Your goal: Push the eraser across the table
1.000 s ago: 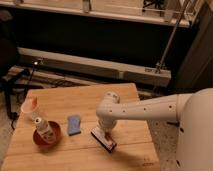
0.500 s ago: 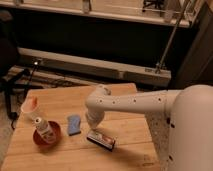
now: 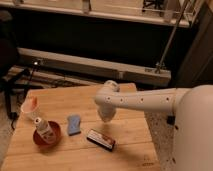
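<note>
The eraser (image 3: 101,139), a small black block with a lighter top and white and red marks, lies slanted on the near middle of the wooden table (image 3: 125,135). My gripper (image 3: 106,118) hangs at the end of the white arm, just above and behind the eraser. It appears to be apart from the eraser. The arm reaches in from the right across the table's middle.
A blue rectangular pad (image 3: 74,124) lies left of the eraser. A red bowl (image 3: 46,136) holding a small bottle (image 3: 43,126) stands at the near left, with an orange-rimmed cup (image 3: 29,106) behind it. The table's right edge is near the arm's base.
The gripper has lifted off the eraser and moved back and right. The eraser still lies slanted, in about the same place.
</note>
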